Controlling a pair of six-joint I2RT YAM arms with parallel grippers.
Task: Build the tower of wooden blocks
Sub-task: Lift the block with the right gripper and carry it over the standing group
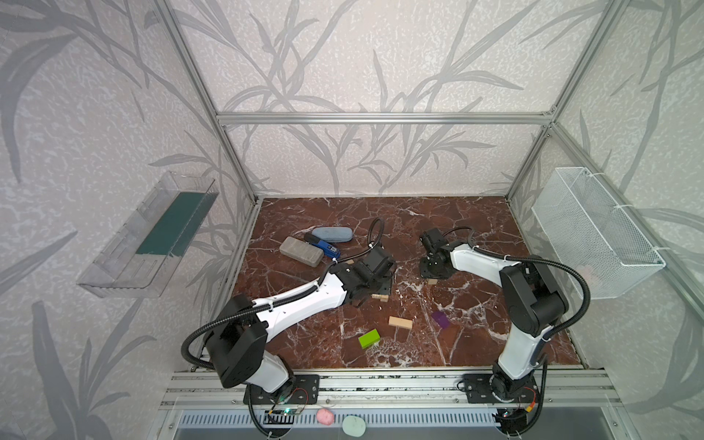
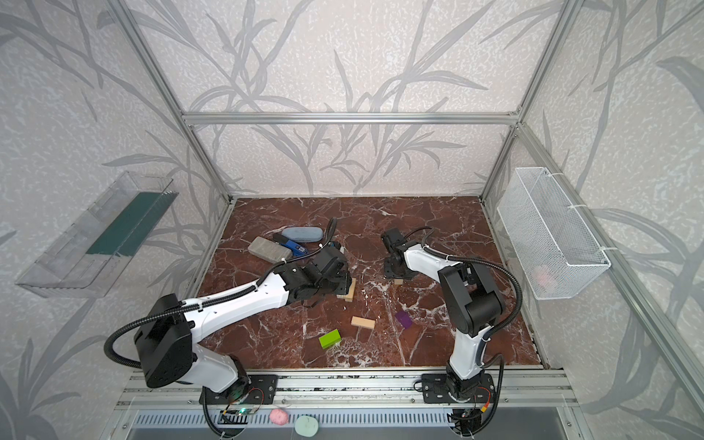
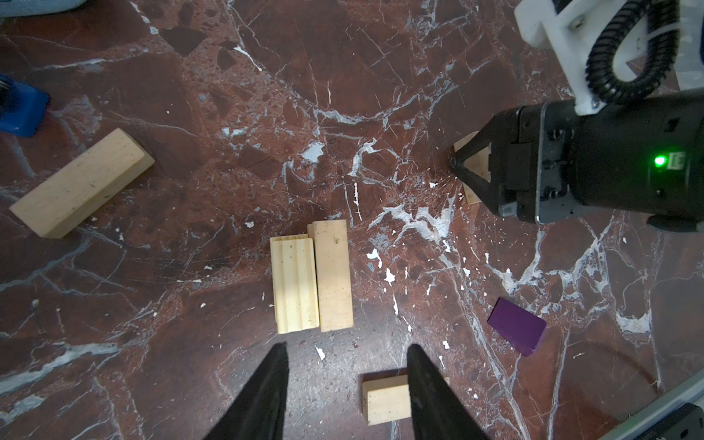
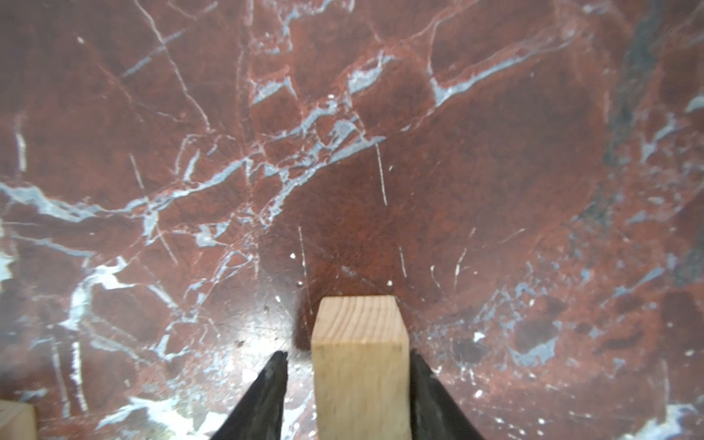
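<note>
The tower is two pale wood blocks (image 3: 312, 278) lying side by side, also in a top view (image 2: 349, 290). My left gripper (image 3: 346, 356) hovers open just short of them, holding nothing. Another wood block (image 3: 384, 400) lies below one of its fingers. My right gripper (image 4: 348, 358) is low over the table (image 4: 495, 171), astride a wood block (image 4: 360, 362). One finger is against it, and a gap shows at the other. More wood blocks (image 1: 400, 322) (image 3: 82, 183), the lime-green brick (image 1: 368, 338) and the purple brick (image 1: 440, 319) lie loose.
A grey case (image 1: 301, 251), a blue-grey case (image 1: 331, 234) and a blue stapler-like tool (image 1: 324, 245) lie at the back left. A wire basket (image 1: 594, 232) hangs on the right wall and a clear tray (image 1: 148, 236) on the left wall.
</note>
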